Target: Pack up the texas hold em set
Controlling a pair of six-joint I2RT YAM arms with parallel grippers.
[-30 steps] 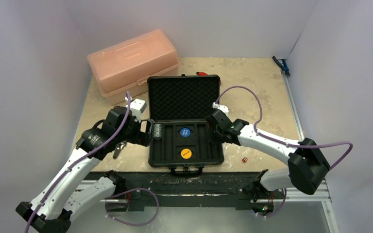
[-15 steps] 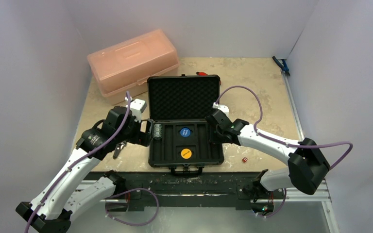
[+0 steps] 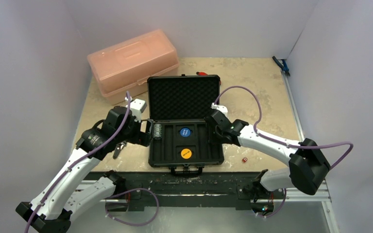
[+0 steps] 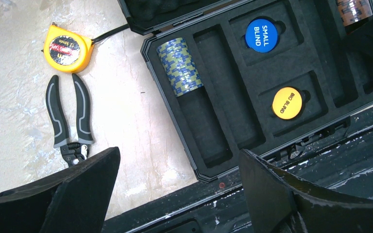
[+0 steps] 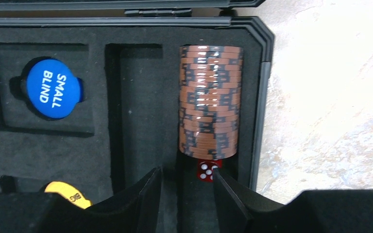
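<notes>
A pink translucent plastic box [image 3: 132,60] sits at the far left of the beige table [image 3: 262,97], just beyond the far left corner of the small black hard case [image 3: 187,164]. Left of the case, a round yellow tape measure [image 4: 68,48] and grey-handled pliers [image 4: 68,116] lie on the tabletop, close beside the left arm.

The left gripper [image 4: 177,160] hangs over the case's left rim with its fingers spread wide and nothing between them.

The case lies open at the centre near edge, its foam-lined lid [image 3: 183,97] standing up at the back and its handle [image 3: 186,170] facing the arms. In the moulded tray:
- A blue and yellow-green chip stack [image 4: 179,65] lies in the leftmost slot.
- A blue disc [image 4: 261,35] reads SMALL BLIND.
- A yellow disc [image 4: 286,103] reads BIG BLIND.
- A brown-red chip stack [image 5: 210,102] fills the far part of the rightmost slot, with a tiny red die [image 5: 208,171] touching its near end.

The right gripper [image 5: 187,177] hovers low over that slot, parted by a narrow gap and gripping nothing. The die sits just past one fingertip.

Bare table shows to the right of the case, where a second red die [image 3: 245,159] lies. A blue tool [image 3: 281,64] rests by the far right wall.

Compared with one second ago, the right wrist has edged slightly toward the lid. The right gripper has opened wider; everything else is unchanged.
</notes>
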